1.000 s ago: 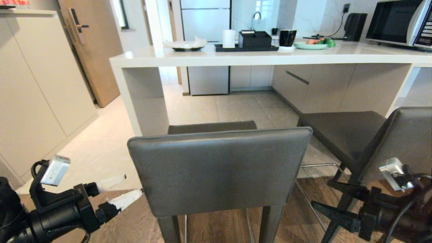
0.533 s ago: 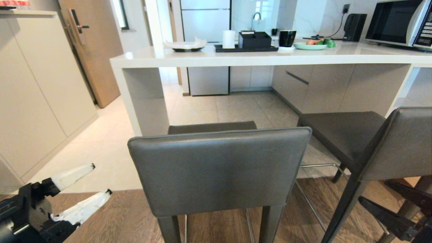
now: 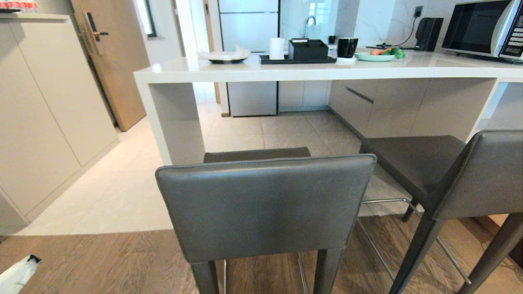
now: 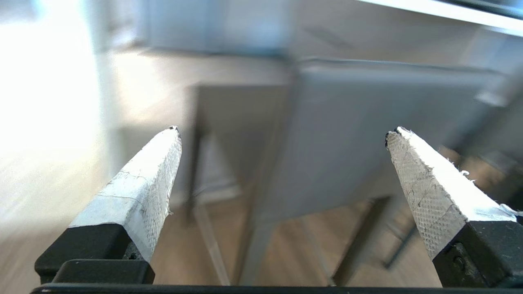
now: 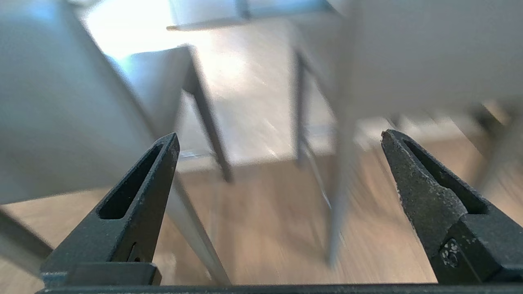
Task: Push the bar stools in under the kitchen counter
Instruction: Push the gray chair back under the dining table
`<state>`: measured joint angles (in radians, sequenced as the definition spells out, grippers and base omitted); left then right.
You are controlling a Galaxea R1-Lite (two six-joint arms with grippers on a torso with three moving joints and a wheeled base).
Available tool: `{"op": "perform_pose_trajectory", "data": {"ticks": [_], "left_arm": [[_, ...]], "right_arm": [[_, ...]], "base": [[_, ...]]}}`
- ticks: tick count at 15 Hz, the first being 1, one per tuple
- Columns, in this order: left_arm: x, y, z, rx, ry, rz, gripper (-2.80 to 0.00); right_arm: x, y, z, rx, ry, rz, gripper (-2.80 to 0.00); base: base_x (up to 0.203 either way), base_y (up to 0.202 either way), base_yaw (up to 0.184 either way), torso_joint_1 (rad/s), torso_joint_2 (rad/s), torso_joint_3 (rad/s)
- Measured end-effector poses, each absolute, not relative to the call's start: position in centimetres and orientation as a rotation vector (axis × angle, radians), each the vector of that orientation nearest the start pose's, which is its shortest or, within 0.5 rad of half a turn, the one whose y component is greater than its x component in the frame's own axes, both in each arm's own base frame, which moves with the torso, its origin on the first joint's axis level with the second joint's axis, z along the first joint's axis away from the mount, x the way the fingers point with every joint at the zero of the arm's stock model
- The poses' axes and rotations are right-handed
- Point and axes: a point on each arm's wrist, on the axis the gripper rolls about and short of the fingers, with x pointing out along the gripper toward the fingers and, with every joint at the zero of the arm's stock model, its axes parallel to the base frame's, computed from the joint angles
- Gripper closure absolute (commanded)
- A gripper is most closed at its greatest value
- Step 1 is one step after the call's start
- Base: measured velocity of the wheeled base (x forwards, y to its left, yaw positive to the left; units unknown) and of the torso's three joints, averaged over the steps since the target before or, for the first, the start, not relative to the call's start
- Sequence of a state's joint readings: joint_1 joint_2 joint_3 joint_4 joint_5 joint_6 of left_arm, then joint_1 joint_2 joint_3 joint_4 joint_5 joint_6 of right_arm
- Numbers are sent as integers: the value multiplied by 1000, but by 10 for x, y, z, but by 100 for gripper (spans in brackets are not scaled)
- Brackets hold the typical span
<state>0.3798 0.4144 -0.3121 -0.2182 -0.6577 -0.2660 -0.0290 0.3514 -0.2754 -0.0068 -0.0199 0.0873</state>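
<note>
Counter of thick glossy white stone (image 3: 310,70) stretches far ahead of both pincers, carrying a black rectangular tray (image 3: 298,59) with a white paper roll (image 3: 276,47) and black open box (image 3: 308,48) on it, and a pale green plate (image 3: 374,56) of vegetables. Two dark grey leather bar stools stand short of it, one (image 3: 265,204) straight ahead of the left gripper (image 4: 282,131), the other (image 3: 461,171) off to the right. Left gripper, white-taped, and black right gripper (image 5: 279,136) gape wide, holding nothing.
</note>
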Motion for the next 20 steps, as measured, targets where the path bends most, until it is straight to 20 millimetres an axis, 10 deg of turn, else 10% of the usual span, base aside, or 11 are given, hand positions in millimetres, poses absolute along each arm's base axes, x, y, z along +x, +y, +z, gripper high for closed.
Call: {"op": "perform_pose_trajectory", "data": {"ticks": [4, 9, 20], "left_arm": [[-19, -21, 221, -287, -2, -213, -280], [-48, -9, 239, -331, 82, -606, -280], [-61, -10, 186, -243, 22, -496, -280]], "right_arm": [[-14, -3, 166, 100, 24, -165, -280], [-23, -3, 161, 94, 32, -168, -280], [-33, -2, 159, 45, -10, -132, -280]], "base": [[0, 0, 0, 0, 0, 0], [0, 0, 0, 0, 0, 0], [0, 0, 0, 0, 0, 0]]}}
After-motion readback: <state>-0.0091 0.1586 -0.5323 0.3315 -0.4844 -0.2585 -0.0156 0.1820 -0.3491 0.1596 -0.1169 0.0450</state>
